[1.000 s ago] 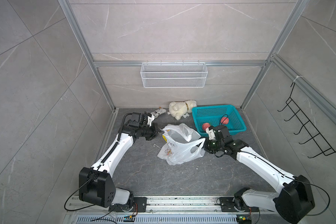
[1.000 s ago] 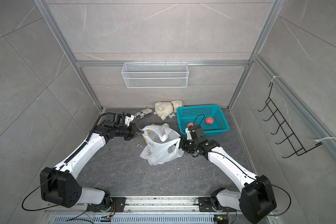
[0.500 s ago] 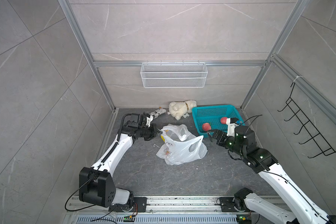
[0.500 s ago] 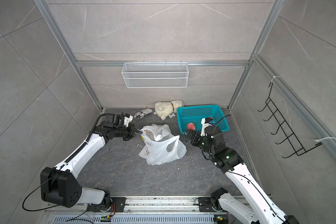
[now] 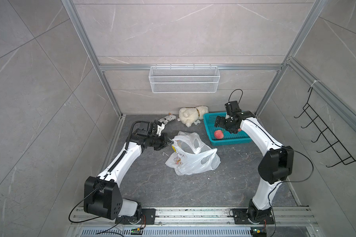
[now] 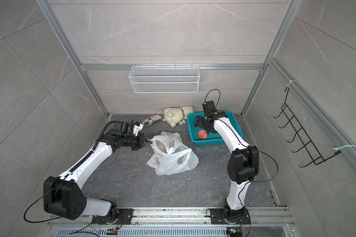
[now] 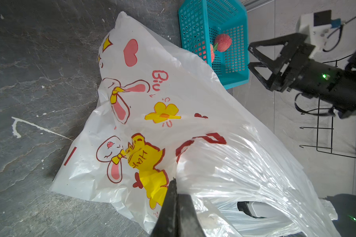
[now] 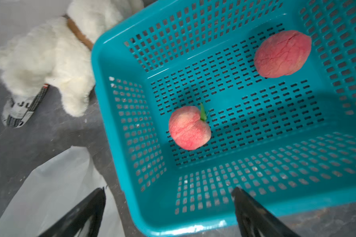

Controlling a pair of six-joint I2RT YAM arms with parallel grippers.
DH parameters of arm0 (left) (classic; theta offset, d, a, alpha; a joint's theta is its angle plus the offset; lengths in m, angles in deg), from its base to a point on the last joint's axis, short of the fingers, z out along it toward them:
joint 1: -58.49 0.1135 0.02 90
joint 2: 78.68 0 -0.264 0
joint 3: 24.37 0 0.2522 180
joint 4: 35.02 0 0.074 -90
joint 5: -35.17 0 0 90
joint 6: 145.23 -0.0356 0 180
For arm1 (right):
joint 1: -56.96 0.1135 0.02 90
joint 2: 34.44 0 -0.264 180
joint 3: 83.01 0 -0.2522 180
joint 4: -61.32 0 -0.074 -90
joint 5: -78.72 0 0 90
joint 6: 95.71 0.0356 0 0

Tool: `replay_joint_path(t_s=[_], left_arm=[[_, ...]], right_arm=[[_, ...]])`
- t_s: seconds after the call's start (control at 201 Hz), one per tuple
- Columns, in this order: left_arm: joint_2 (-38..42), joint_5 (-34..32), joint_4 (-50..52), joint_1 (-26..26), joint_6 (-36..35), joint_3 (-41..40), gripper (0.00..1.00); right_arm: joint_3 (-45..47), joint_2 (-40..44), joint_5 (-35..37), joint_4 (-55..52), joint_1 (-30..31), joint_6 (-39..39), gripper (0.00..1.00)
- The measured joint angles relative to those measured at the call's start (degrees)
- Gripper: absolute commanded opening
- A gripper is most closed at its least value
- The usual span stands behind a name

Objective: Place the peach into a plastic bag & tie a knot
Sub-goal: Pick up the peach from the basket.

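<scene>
Right gripper (image 8: 169,189) spread wide above teal basket (image 8: 193,225) holding two peaches (image 8: 189,128); left gripper (image 7: 174,182) clamped on rim of plastic bag (image 7: 162,92) lying open-mouthed on tabletop (image 5: 152,184).

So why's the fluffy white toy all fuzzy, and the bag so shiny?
In the right wrist view the plush toy is blurred, likely out of focus, while the peach with the stem looks sharper; in the left wrist view light glares off the wrinkled plastic bag.
</scene>
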State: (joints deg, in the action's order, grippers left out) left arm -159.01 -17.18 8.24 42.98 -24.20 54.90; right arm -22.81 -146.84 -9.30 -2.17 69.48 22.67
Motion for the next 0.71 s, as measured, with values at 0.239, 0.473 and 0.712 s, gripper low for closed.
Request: replay_joint_path(t_s=[0.239,0.473,0.712], left_arm=[[0.7,0.04,-0.28,0.0,0.02,-0.63,0.0],[1.51,0.04,-1.03,0.13,0.2,-0.66,0.0],[1.53,0.11,-1.46,0.17,0.57,-1.49,0.0]], right_arm=[[-18.67,-15.47,1.92,-7.61,-0.42,-0.85,0.99],[-19.12,-19.04,2.54,-10.08,-0.44,-0.79,0.99],[-19.54,-22.4,2.08,-10.05,-0.44,-0.83,0.98]])
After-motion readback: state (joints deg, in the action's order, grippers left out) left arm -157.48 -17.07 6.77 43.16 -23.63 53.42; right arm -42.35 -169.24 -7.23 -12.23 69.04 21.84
